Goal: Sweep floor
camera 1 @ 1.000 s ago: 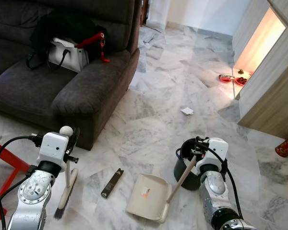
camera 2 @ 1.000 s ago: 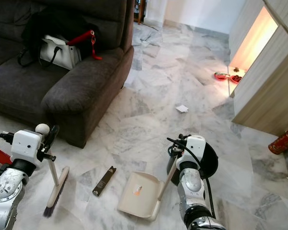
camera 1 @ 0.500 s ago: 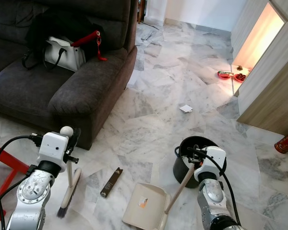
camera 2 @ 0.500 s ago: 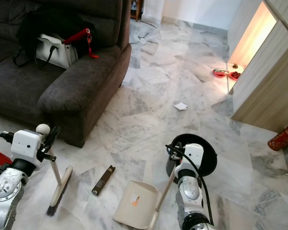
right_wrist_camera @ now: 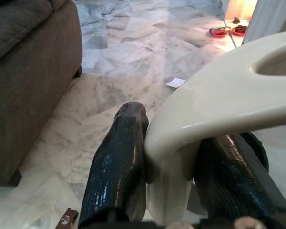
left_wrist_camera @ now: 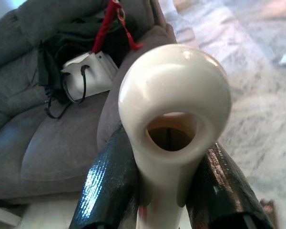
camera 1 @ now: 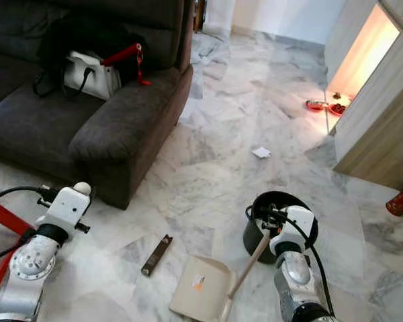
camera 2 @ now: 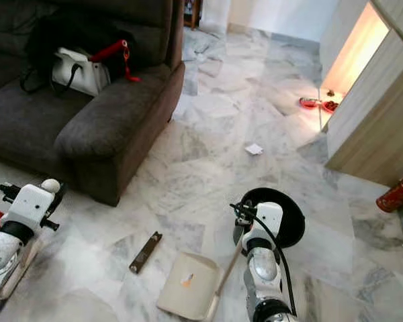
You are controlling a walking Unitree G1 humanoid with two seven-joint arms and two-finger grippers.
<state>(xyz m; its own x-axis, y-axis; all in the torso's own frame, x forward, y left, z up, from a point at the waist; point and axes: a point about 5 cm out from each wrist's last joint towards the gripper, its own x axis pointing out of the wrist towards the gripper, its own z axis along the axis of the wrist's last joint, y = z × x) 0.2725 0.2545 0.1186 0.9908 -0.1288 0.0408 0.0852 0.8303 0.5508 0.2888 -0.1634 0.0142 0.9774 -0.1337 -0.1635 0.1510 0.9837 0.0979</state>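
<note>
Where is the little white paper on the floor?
The white paper scrap lies on the marble floor ahead, right of the sofa, beyond the black bin.

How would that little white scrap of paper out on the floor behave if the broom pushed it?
The paper scrap looks thin and flat, so it is probably very light and may flutter or slide ahead of the bristles. The marble floor looks glossy, so it would likely skid easily. One edge seems slightly lifted, so it could flip rather than glide into the dustpan.

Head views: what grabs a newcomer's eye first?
The cream dustpan on the marble floor, its handle clamped in the right tool beside a black bin. Left of it lies a dark flat strip. The left tool grips a cream broom handle near the grey sofa.
</note>
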